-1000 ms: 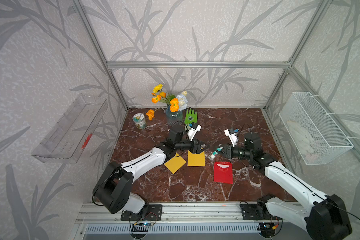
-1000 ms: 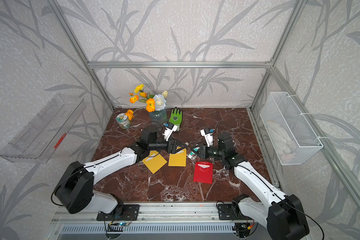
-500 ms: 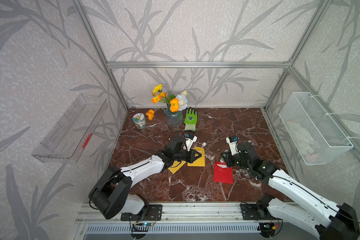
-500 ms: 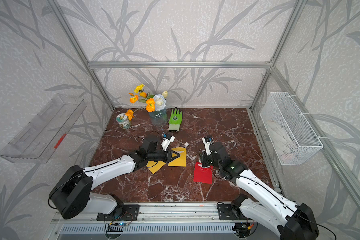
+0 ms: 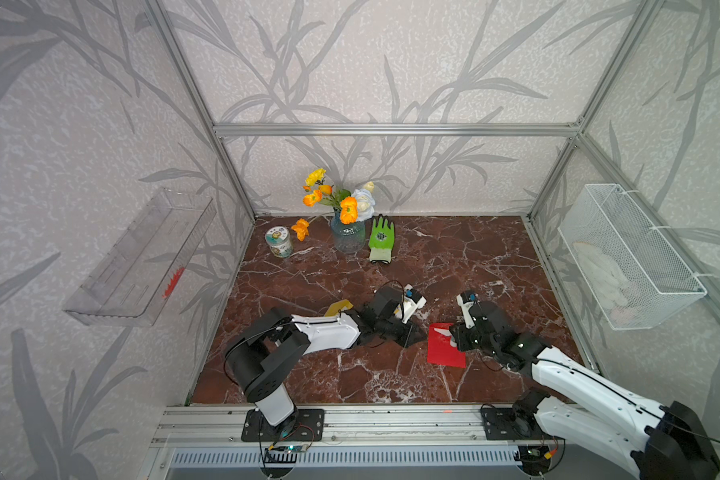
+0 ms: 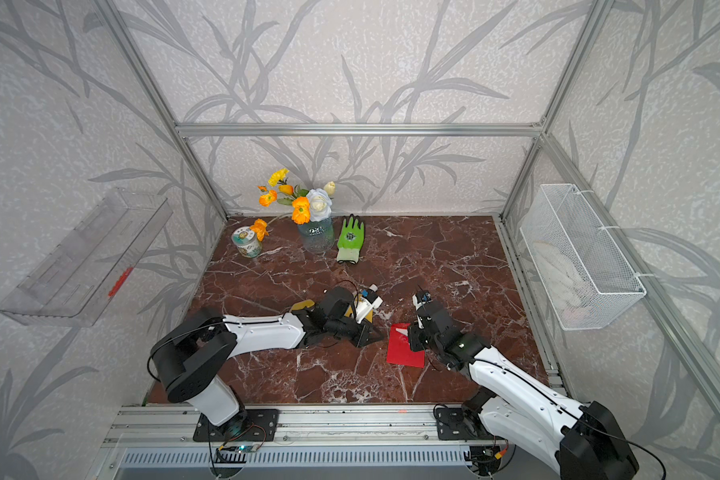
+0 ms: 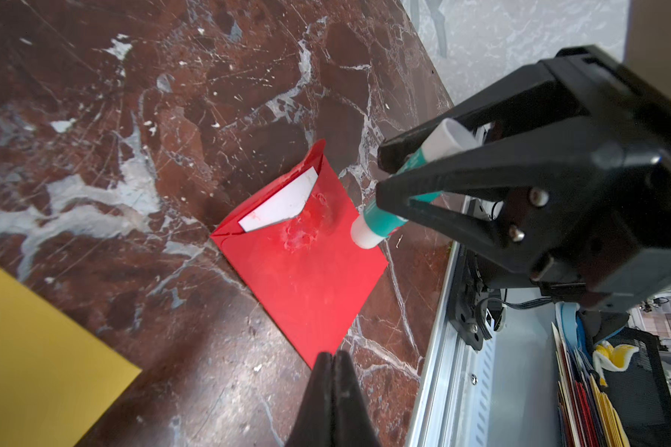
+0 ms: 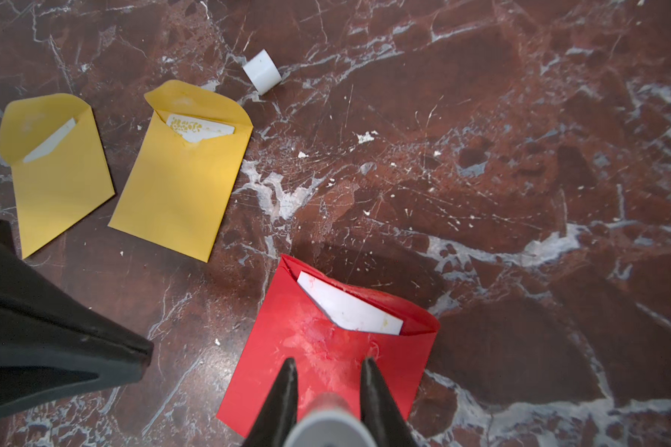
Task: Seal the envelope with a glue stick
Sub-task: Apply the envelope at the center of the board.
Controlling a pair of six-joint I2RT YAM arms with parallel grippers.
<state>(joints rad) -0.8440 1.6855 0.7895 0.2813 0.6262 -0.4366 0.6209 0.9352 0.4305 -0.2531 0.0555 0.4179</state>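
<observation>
1. Our red paper envelope (image 8: 264, 367) is smeared with a pale whitish blotch; the flat paper card (image 8: 349, 309) in its mouth is plain white.
2. We see a mustard-yellow paper envelope (image 8: 179, 182) holding a second card (image 8: 206, 129), white speckled with yellow, and a second mustard-yellow paper envelope (image 8: 55, 185).
3. The cylindrical plastic glue stick (image 7: 384, 220) shows us a teal body and white ends.
4. The polished stone tabletop (image 8: 481, 154) is dark red-brown, veined white and grey.
5. We note a lime-green fabric glove (image 5: 381, 239) and orange, yellow and white flowers (image 5: 348, 210).
6. The pale grey wallpapered walls (image 5: 391, 62) carry darker grey leaf sprays.
</observation>
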